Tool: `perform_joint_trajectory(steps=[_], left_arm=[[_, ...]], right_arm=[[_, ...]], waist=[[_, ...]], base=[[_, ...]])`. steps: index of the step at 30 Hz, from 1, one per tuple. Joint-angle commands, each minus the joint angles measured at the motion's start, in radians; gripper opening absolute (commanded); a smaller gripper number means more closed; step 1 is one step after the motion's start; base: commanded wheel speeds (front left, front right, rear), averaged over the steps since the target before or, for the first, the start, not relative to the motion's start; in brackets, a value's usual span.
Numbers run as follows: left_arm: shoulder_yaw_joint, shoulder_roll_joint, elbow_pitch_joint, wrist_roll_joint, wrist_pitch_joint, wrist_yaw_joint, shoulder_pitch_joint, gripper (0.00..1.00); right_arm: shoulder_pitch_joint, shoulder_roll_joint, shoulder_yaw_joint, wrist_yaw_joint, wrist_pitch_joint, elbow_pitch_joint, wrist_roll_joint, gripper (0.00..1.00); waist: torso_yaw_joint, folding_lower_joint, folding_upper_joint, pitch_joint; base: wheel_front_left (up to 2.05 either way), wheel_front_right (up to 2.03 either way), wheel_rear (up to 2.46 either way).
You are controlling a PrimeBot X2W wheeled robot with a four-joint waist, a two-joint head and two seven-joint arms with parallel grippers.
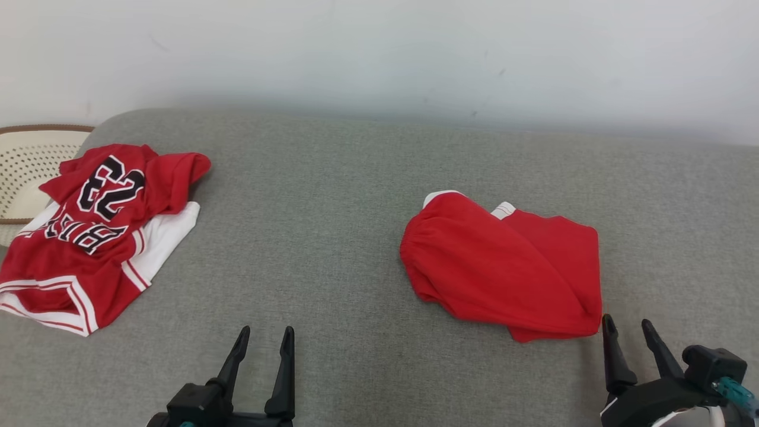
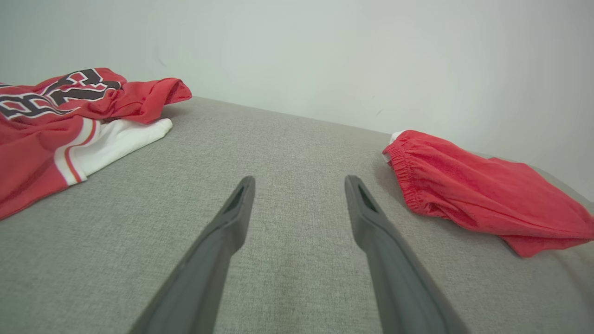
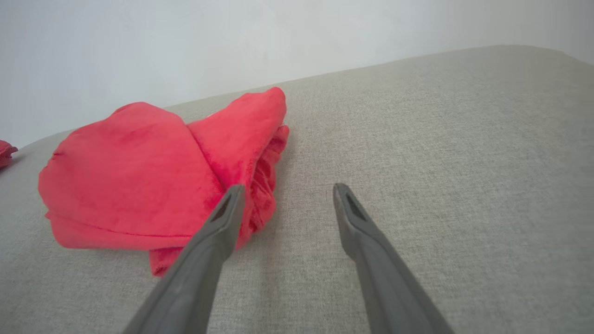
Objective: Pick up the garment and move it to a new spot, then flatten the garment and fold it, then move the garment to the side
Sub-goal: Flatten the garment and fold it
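Red shorts (image 1: 504, 267), folded into a compact bundle, lie on the grey fabric cushion (image 1: 332, 196), right of the middle in the head view. Their gathered elastic waistband faces the robot's left, and slivers of white trim peek out at the far edge. The near right corner of the bundle sits just beside the right gripper (image 1: 627, 321), whose two dark fingers are spread apart with nothing between them. In the right wrist view the tip of one finger overlaps the edge of the red cloth, though whether it touches the fabric or merely stands in front of it is hard to tell from that angle.

The left gripper (image 1: 267, 330) hovers low over bare cushion, well apart from the shorts, its fingers likewise spread wide and empty.

Far off at the robot's left lies a rumpled red basketball jersey (image 1: 109, 196) (black-and-white number 23 and lettering, seen upside down), heaped over more red and white striped clothing (image 1: 160, 237). Behind that heap, a cream perforated basket (image 1: 26, 163) with a brown rim shows at the edge of the head view. A plain white wall (image 1: 379, 53) runs behind the cushion.
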Motion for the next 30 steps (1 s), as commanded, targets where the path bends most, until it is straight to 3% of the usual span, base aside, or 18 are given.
perform_joint_trajectory(steps=[1, 16, 30], left_arm=[[0.001, 0.001, 0.008, 0.003, -0.004, -0.007, -0.004, 1.0], [0.017, 0.014, 0.066, 0.077, -0.004, -0.081, -0.063, 1.0], [0.0, 0.077, 0.254, 0.061, 0.016, -0.183, -0.242, 1.0]], right_arm=[[0.022, 0.009, -0.017, 0.0, -0.01, -0.021, -0.019, 1.0], [0.078, 0.072, -0.033, 0.0, -0.034, -0.15, -0.083, 1.0], [0.061, 0.1, -0.001, 0.0, -0.033, -0.138, -0.077, 1.0]], waist=[[-0.014, 0.0, 0.0, 0.0], [-0.126, 0.0, 0.0, -0.016], [-0.277, 0.0, 0.0, 0.016]], base=[[0.0, 0.0, 0.0], [0.0, 0.0, 0.0], [0.0, 0.0, 0.0]])
